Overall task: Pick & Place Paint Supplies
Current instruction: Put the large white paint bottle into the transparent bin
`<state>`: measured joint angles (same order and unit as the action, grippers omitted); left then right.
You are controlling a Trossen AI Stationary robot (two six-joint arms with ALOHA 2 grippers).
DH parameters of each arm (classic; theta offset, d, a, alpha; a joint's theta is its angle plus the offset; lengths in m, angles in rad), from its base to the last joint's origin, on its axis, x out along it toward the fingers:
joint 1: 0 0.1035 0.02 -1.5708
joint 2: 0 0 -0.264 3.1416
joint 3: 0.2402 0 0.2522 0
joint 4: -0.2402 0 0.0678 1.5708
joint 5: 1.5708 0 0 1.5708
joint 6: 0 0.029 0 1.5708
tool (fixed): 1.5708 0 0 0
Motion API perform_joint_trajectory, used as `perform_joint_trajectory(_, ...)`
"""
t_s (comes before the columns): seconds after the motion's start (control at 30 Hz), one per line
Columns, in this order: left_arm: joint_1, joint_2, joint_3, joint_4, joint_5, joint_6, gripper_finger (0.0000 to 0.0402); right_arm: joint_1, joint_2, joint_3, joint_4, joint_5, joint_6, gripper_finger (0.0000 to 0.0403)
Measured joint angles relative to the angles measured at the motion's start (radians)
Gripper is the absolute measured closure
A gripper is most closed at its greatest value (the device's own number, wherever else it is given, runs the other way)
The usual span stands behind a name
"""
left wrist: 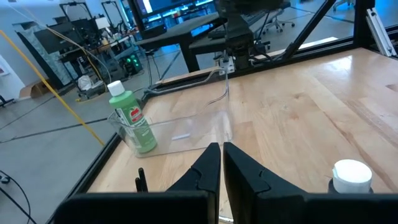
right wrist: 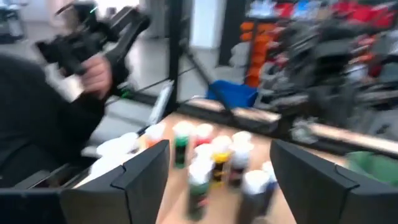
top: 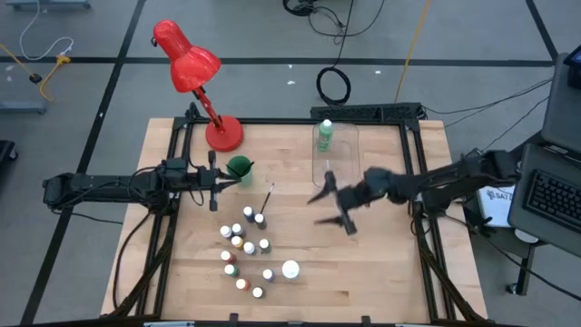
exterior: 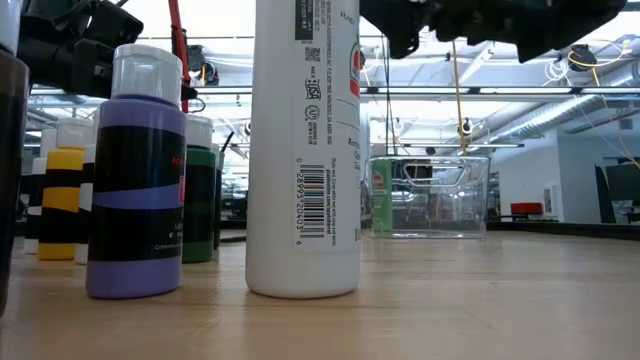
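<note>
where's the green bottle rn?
High view: the green bottle stands inside the clear bin at the table's far edge, right of the red lamp.

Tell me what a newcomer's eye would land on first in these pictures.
The red desk lamp at the table's far left corner stands out most. Next comes the cluster of small paint bottles toward the near edge, with the large white bottle beside them, and the green bottle standing in the clear bin at the far edge. The right gripper, jaws wide open and empty, hangs over the table's middle.
</note>
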<state>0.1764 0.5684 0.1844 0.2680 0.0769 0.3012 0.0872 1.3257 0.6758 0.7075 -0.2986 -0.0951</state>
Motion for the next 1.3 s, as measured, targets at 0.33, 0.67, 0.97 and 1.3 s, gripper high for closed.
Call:
perform_joint_trajectory(0.33, 0.0, 0.0, 0.0, -0.005, 0.0, 0.008, 0.0378, 0.145, 0.291, 0.096, 0.21, 0.132, 0.027, 0.0101)
perform_joint_trajectory(0.67, 0.0, 0.0, 0.0, -0.01, 0.0, 0.005, 0.0378, 0.171, 0.458, 0.239, 0.125, -0.03, 0.063, 0.0101)
perform_joint_trajectory(0.97, 0.0, 0.0, 0.0, -0.01, 0.0, 0.005, 0.0378, 0.183, 0.504, 0.245, 0.167, -0.044, 0.067, 0.0101)
perform_joint_trajectory(1.3, 0.0, 0.0, 0.0, -0.011, 0.0, 0.006, 0.0378, 0.181, 0.448, 0.243, 0.178, 0.007, 0.022, 0.0101)
